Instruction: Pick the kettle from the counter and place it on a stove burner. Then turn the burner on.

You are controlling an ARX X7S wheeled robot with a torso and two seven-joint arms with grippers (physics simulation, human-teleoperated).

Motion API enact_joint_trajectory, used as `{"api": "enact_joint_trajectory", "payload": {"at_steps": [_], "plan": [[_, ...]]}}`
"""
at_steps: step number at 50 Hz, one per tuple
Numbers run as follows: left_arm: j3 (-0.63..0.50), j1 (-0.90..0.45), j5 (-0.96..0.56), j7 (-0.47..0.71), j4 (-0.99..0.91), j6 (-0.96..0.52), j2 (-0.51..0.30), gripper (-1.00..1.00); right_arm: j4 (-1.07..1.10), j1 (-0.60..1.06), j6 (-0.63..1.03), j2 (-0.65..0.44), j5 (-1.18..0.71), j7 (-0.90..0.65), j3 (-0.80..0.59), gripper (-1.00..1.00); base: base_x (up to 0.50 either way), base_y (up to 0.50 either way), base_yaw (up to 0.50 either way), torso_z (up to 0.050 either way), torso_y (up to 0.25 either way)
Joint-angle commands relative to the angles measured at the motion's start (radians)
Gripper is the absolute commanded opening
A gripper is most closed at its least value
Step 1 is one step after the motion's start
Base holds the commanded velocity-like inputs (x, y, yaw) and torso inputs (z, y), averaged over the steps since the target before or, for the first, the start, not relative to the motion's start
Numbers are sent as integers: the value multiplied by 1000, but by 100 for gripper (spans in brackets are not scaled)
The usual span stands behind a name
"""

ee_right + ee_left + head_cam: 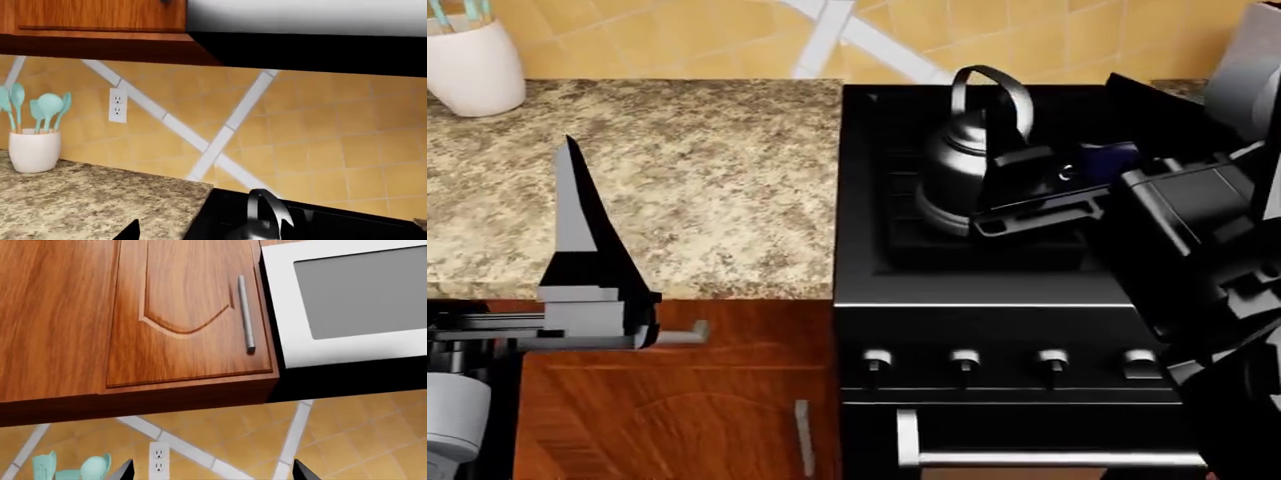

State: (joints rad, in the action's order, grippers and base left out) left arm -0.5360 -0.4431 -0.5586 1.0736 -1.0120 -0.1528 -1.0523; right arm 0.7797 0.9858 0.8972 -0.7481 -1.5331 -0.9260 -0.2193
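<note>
The dark grey kettle [968,170] stands upright on the black grate of the stove's left burner [908,240]. Its arched handle also shows in the right wrist view [267,212]. My right gripper [1068,118] is open at handle height; one dark finger overlaps the handle, the other is to its right. In the right wrist view the gripper [210,232] shows both tips wide apart, with the handle near one tip. My left gripper [574,200] points upward over the speckled counter [694,180]. In the left wrist view it [213,472] is open and empty.
A row of silver knobs [964,360] runs along the range front. A dark blue pan [1105,155] is behind my right gripper. A white utensil holder [474,60] stands at the counter's back left. Wood cabinets [187,315] and a microwave [360,300] hang overhead.
</note>
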Motion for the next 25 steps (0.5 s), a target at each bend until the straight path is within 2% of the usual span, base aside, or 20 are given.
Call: {"api": "enact_joint_trajectory", "payload": {"at_steps": [1, 14, 25], "plan": [[-1, 5, 2, -3, 10, 24, -5, 100, 13, -27, -22, 9, 22, 19, 5, 100, -152, 500, 0, 0, 0], [-10, -3, 2, -5, 10, 18, -2, 100, 23, -44, -32, 13, 53, 49, 1, 100, -43, 500, 0, 0, 0], [-17, -8, 4, -2, 6, 11, -3, 100, 29, -66, -46, 9, 76, 71, 7, 100, 125, 500, 0, 0, 0]]}}
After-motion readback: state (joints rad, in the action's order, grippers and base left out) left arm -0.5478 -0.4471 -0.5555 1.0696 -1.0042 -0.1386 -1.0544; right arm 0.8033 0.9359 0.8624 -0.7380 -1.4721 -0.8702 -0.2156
